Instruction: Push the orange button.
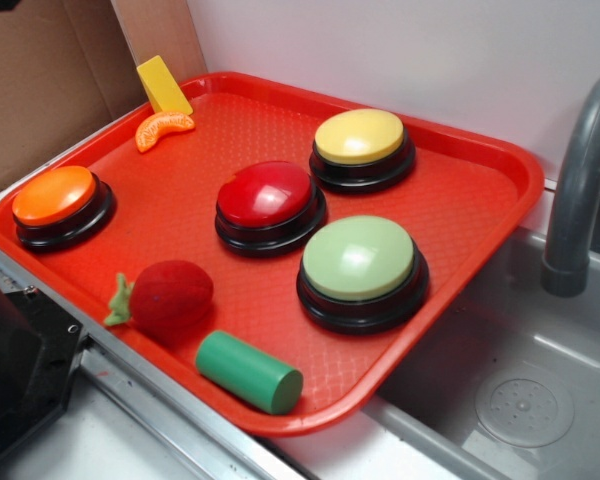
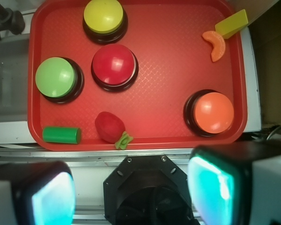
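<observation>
Teal finger pads point(image 2: 215, 187) spread wide, holding nothing, high above tray's point(image 2: 178, 70) near edge. Orange button point(image 2: 213, 112) in tray's near corner, untouched. Risks: off-centre descent clips tray rim; drifting farther hits red button point(image 2: 114, 64).

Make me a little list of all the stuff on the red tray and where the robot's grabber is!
tray: red tray beside a sink
buttons: orange button, red button, yellow button, green button
toys: strawberry, green cylinder, orange slice, yellow wedge
gripper: open, off the tray's edge, touching nothing
orange button pushed: not yet
</observation>
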You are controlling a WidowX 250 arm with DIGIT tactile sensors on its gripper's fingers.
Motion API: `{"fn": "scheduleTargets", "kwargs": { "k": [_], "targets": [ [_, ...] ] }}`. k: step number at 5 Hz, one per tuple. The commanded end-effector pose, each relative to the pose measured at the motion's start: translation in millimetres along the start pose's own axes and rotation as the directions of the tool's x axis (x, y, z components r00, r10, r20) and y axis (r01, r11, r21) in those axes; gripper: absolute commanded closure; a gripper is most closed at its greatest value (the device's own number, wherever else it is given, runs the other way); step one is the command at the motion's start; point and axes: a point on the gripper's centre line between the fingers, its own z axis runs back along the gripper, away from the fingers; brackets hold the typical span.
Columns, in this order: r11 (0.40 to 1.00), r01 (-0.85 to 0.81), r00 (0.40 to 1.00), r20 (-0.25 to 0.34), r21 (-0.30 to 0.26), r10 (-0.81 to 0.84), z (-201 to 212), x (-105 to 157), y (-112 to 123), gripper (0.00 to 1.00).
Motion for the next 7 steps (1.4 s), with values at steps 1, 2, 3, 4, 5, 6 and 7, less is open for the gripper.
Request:
{"fn": "scheduleTargets", "kwargs": {
  "k": [1, 2, 3, 4, 5, 6, 7],
  "targets": [
    [1.000, 0.000, 1.000, 0.000, 0.000, 0.000, 0, 0, 0, 0.00],
    [0.991, -0.073, 0.993, -0.096, -0.112, 0.063, -50, 21, 51, 0.00],
    [0.996, -0.091, 0.982, -0.168, -0.014, 0.087, -90, 39, 106, 0.00],
    [0.995, -0.023, 0.977, -0.208, 0.094, 0.042, -114, 45, 132, 0.00],
    [0.988, 0.035, 0.986, -0.164, 0.149, -0.011, -129, 41, 137, 0.00],
    [0.977, 0.064, 0.992, -0.117, 0.201, -0.040, -137, 28, 135, 0.00],
    [0.975, 0.109, 0.993, -0.066, 0.192, -0.098, -151, 22, 144, 0.00]
  ]
}}
